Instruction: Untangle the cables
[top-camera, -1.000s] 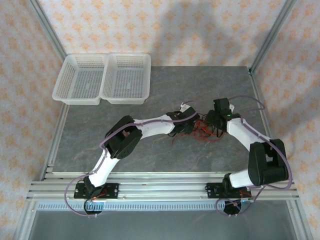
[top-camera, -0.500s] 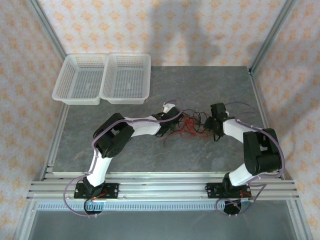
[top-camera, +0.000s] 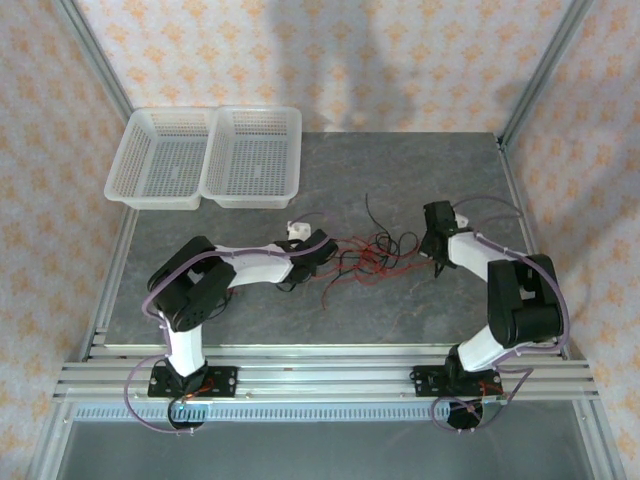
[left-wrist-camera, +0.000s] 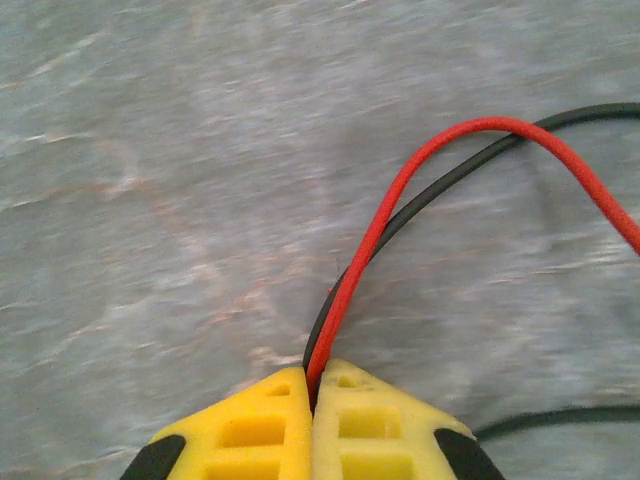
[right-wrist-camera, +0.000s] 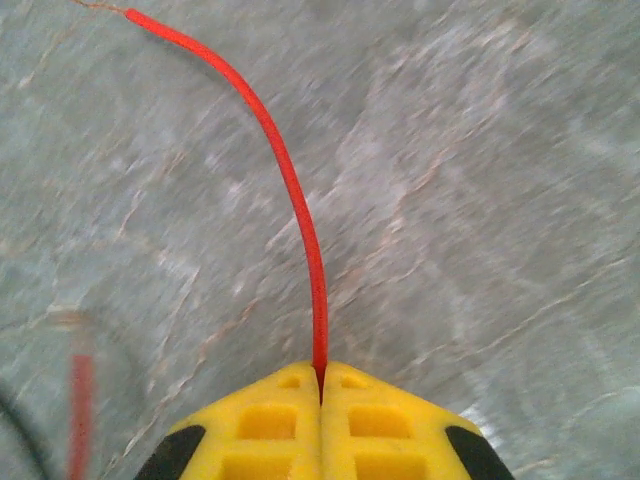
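Two grippers, both pressed tight: my left gripper (left-wrist-camera: 312, 388) pinches a red wire (left-wrist-camera: 372, 235) and a black wire (left-wrist-camera: 440, 185) together, my right gripper (right-wrist-camera: 320, 385) one red strand (right-wrist-camera: 293, 190). Between them I see the cables (top-camera: 372, 256) loosely tangled on the grey table (top-camera: 300, 310).

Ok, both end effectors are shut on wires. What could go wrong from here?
1. The left end effector pinches a red wire and, it seems, a black wire together; pulling may drag both and tighten the tangle rather than free one strand.
2. The right end effector grips a single red wire at the very tips of its pads; so thin a wire could slip out.
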